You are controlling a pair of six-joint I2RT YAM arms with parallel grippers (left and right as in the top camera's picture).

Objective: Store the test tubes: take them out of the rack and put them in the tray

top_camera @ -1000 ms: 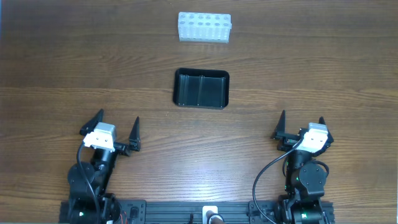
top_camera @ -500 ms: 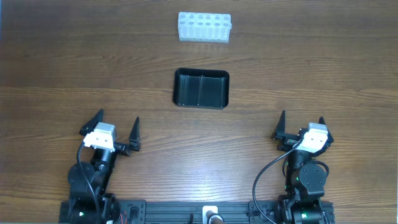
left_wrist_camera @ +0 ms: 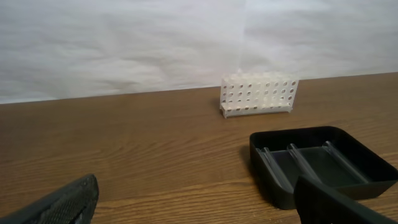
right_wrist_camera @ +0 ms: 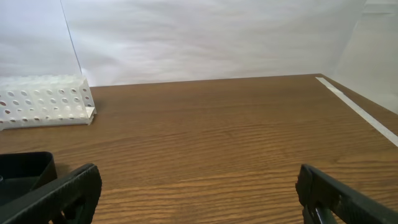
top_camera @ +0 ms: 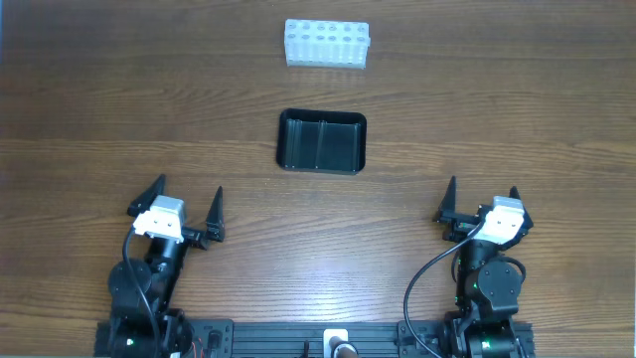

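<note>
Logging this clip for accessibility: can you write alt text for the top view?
A white rack stands at the wooden table's far side, with a black tray of clear tubes nearer the arms. The left end effector and right end effector sit open near their bases, touching nothing.

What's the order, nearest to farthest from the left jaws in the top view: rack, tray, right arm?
1. Tray, ahead and toward the middle.
2. Rack, beyond the tray, at the far side.
3. Right arm, across on the right side.
</note>
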